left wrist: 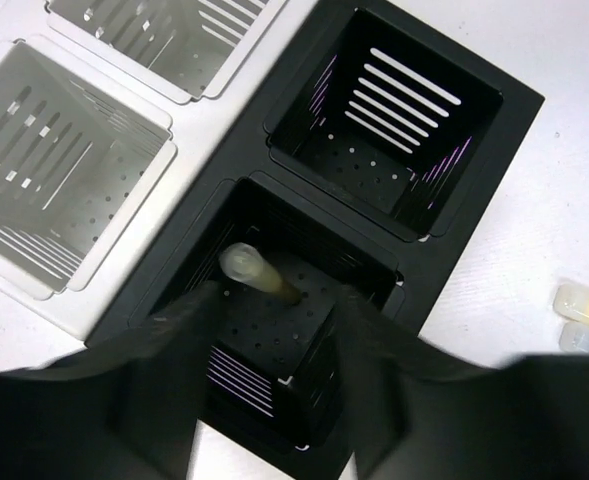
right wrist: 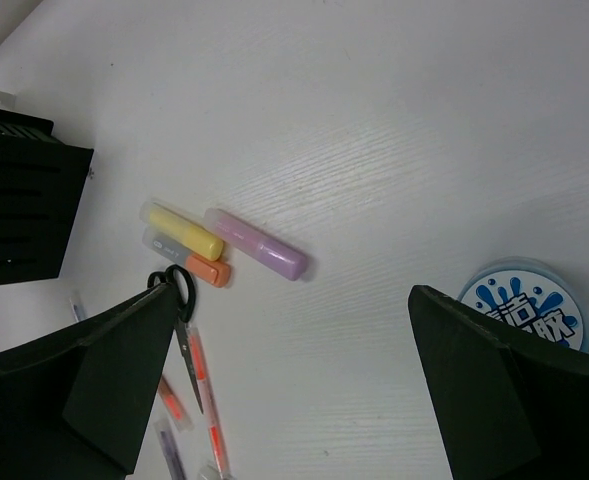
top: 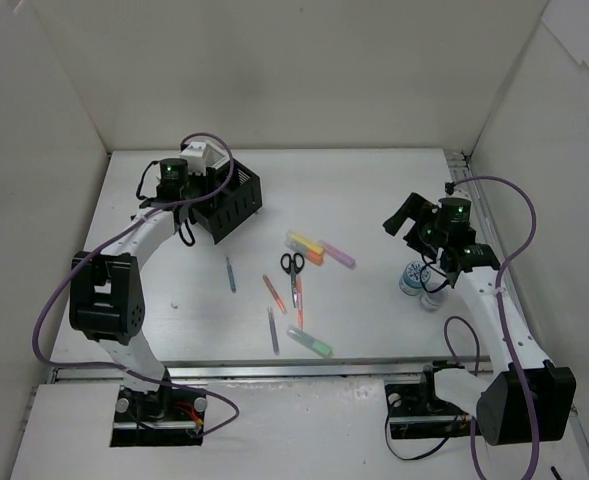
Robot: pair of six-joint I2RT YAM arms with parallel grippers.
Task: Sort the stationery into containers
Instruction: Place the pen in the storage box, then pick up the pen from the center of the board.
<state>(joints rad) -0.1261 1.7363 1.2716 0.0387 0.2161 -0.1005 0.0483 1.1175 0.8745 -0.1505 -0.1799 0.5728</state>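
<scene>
1. The left gripper (left wrist: pixel 276 290) hangs directly over one black cup (left wrist: pixel 169 250) of the containers. Its jaws are spread wider than the pale-capped pen (left wrist: pixel 242 264) between them, and neither finger visibly presses it.
2. The pen is inside that cup, just below the gripper. Its cap sits close to the finger on the left of the wrist view, and I cannot tell its body colour.
3. The pen's long axis runs nearly along the gripper's own reach. The cap end is up toward the wrist, the other end is down on the perforated floor, and it leans toward the opposite finger.
4. Risk: the cap lies very near that finger. A lift that drifts sideways could likely snag it, then tip the pen against the rim or drag it out.
5. Risk: a bumped wall could shift the joined white cups (left wrist: pixel 74 200) as well.
6. The right gripper (right wrist: pixel 294 295) is spread wide and holds nothing. Ahead of it on the desk (right wrist: pixel 394 120) lie the yellow highlighter (right wrist: pixel 186 231) and the scissors (right wrist: pixel 179 300), not yet sorted.
</scene>
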